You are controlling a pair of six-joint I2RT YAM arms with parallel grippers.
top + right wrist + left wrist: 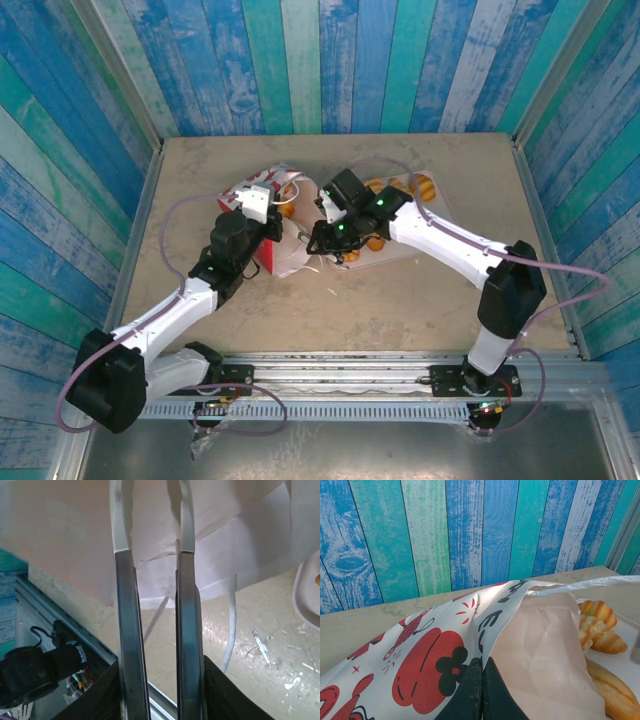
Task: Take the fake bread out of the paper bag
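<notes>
The paper bag [283,252] lies on its side mid-table, white with red apple prints [425,665] and a plain inner face [545,650]. My left gripper [270,200] [482,667] is shut on the bag's mouth edge and holds it lifted. Several golden pieces of fake bread [422,185] rest on a pale tray [440,212] to the right of the bag. Croissants [600,625] and a loaf [615,690] lie just past the opening. My right gripper [318,240] [150,500] is open at the bag's mouth, fingers a little apart with nothing between them, pointing at the white paper [225,555].
A white cord handle [231,625] trails on the table below the bag's mouth. Blue and green plank walls [320,60] close in the back and sides. The metal rail [340,375] with both arm bases runs along the near edge.
</notes>
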